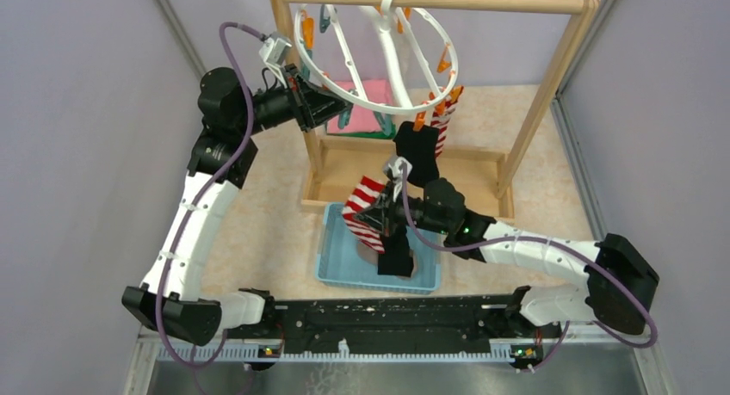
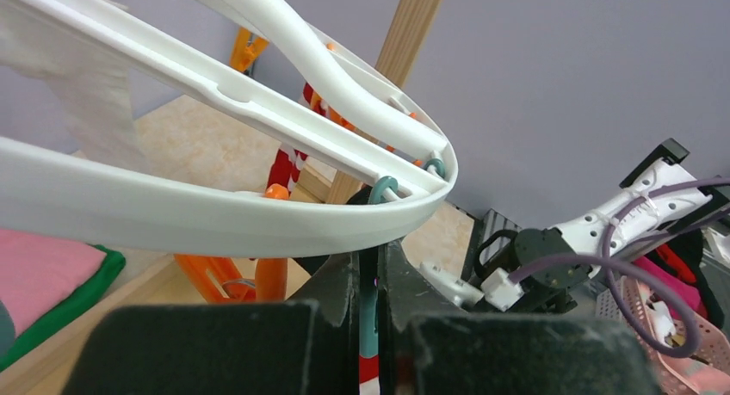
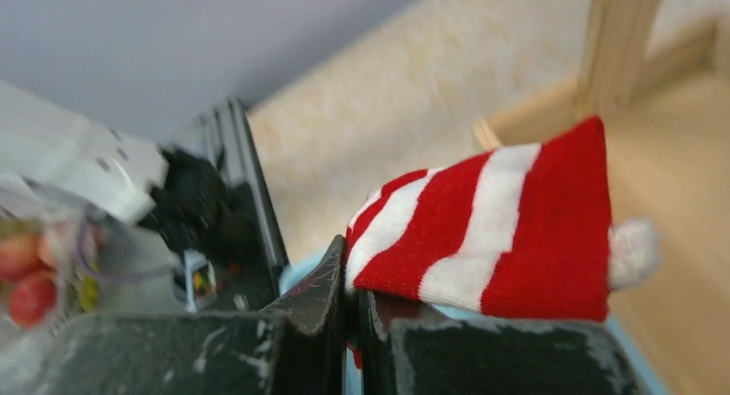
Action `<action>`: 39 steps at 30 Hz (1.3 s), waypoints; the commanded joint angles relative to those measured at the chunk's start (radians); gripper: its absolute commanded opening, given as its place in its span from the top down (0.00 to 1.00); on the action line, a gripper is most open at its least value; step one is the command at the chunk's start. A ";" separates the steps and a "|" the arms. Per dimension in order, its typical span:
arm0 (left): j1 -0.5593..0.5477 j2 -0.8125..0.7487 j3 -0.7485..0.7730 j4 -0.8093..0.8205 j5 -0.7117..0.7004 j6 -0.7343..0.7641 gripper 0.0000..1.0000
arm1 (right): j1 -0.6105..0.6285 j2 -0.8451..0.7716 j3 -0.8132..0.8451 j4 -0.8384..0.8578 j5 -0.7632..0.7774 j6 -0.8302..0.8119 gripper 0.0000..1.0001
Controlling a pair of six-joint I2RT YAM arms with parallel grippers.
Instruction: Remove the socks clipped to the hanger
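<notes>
The white ring hanger [image 1: 340, 89] hangs from the wooden rack's top rod, and its rim fills the left wrist view [image 2: 215, 219]. My left gripper [image 1: 330, 111] is at the ring's lower left rim, shut on a teal clip [image 2: 368, 313] just under the rim. A black sock [image 1: 417, 151] and a red-and-white striped sock [image 1: 444, 126] hang from orange clips on the right rim. A white sock [image 2: 90, 89] hangs on the far side. My right gripper [image 1: 381, 214] is shut on another red-and-white striped sock [image 3: 491, 227], held free above the blue tray [image 1: 337, 270].
The wooden rack frame [image 1: 551, 77] stands around the hanger, with its base [image 1: 465, 158] on the table. A folded pink-and-green cloth [image 1: 372, 102] lies behind it. Something brownish lies in the tray under my right gripper. Grey walls close both sides.
</notes>
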 commanded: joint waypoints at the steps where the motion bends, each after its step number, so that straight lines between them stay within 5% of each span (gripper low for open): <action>1: 0.005 -0.036 0.040 -0.047 -0.120 0.077 1.00 | 0.011 -0.130 -0.147 -0.155 0.084 -0.082 0.99; 4: 0.010 -0.047 0.024 -0.097 -0.212 0.109 1.00 | 0.011 -0.174 -0.197 -0.262 0.132 -0.103 0.83; 10: 0.050 -0.038 -0.002 -0.093 -0.272 0.074 1.00 | 0.011 -0.211 -0.157 -0.463 0.312 -0.075 0.22; 13: 0.069 -0.032 0.020 -0.079 -0.269 0.064 1.00 | 0.010 -0.283 -0.132 -0.513 0.436 -0.054 0.04; 18: 0.090 -0.040 0.034 -0.079 -0.265 0.064 0.99 | -0.069 -0.341 -0.066 -0.498 0.476 -0.088 0.01; 27: 0.101 -0.070 0.009 -0.093 -0.268 0.067 0.85 | -0.166 -0.238 0.059 -0.270 0.341 -0.204 0.17; 29: 0.107 -0.078 0.010 -0.106 -0.268 0.067 0.66 | -0.166 -0.192 0.087 -0.226 0.296 -0.201 0.32; 33: 0.136 -0.110 0.010 -0.178 -0.269 0.077 0.06 | -0.165 -0.148 0.088 -0.160 0.210 -0.163 0.96; 39: 0.169 -0.217 -0.065 -0.307 -0.176 0.173 0.01 | -0.134 -0.135 0.083 -0.104 0.155 -0.122 1.00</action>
